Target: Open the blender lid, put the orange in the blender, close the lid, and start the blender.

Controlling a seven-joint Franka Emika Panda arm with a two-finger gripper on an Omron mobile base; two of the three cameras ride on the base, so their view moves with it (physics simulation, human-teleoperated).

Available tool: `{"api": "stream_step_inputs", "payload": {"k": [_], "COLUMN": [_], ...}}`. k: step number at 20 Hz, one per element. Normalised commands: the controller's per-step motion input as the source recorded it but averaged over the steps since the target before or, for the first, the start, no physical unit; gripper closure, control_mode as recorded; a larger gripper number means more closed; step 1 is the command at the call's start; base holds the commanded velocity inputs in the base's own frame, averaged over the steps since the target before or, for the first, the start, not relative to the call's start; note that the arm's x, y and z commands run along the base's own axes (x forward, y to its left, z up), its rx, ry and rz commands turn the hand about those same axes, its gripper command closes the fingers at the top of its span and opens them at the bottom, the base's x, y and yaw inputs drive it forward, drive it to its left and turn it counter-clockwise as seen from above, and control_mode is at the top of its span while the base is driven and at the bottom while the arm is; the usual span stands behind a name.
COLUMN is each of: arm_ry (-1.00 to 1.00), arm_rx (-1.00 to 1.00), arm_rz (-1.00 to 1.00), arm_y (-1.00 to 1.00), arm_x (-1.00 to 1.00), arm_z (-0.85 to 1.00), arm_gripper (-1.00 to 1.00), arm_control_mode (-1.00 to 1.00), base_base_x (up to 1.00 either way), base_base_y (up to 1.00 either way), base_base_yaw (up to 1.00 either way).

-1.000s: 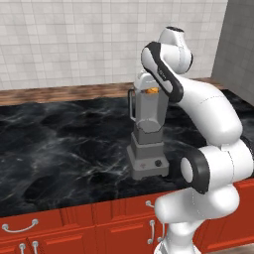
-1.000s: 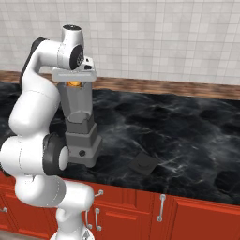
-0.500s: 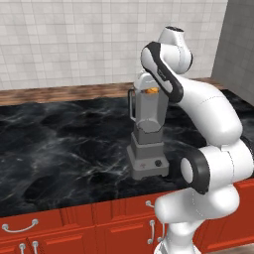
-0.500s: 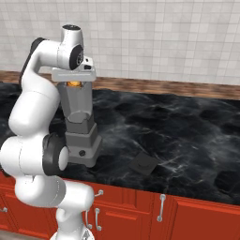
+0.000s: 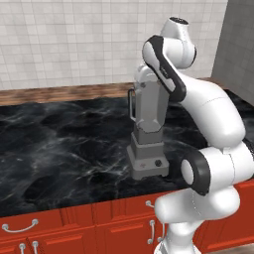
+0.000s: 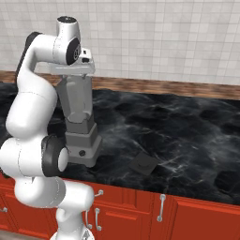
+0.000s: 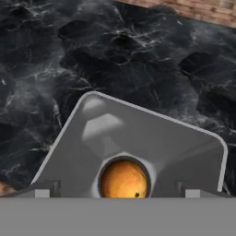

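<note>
Orange (image 7: 123, 179) is seen at the bottom of the open blender (image 6: 77, 117); blender lid (image 6: 143, 163) is laid on the counter (image 6: 187, 140) beside it; gripper spread cannot be told.

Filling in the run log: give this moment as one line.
orange: inside blender | blender lid: off, on counter beside base | gripper: above open jar | next: fetch lid

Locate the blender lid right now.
Right base view: the blender lid lies flat on the black counter, off the jar, to the right of the blender base near the front edge.

Even, bright rendering; soft shadows, slight blur.
</note>
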Motion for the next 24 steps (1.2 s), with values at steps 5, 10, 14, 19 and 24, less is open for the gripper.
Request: {"api": "stream_step_inputs", "payload": {"k": [5,10,14,19,24], "arm_ry": [-0.01,-0.04,-0.12,-0.06,0.0], "arm_rx": [0.0,0.0,0.07,0.13,0.16], "arm_rz": [0.0,-0.01,-0.07,-0.12,-0.16], "arm_y": [0.0,-0.22,-0.57,-0.91,-1.0], "arm_x": [0.0,-0.18,-0.87,-0.82,-0.38], "arm_z": [0.04,0.25,0.02,-0.12,-0.62], "arm_gripper": [-1.0,-1.0,-1.0,-1.0,-1.0], "arm_control_mode": [-1.0,-1.0,-1.0,-1.0,-1.0], "base_base_x": [0.0,0.0,0.0,0.0,0.0], "base_base_y": [0.0,0.0,0.0,0.0,0.0], "base_base_yaw": [0.0,0.0,0.0,0.0,0.0]}}
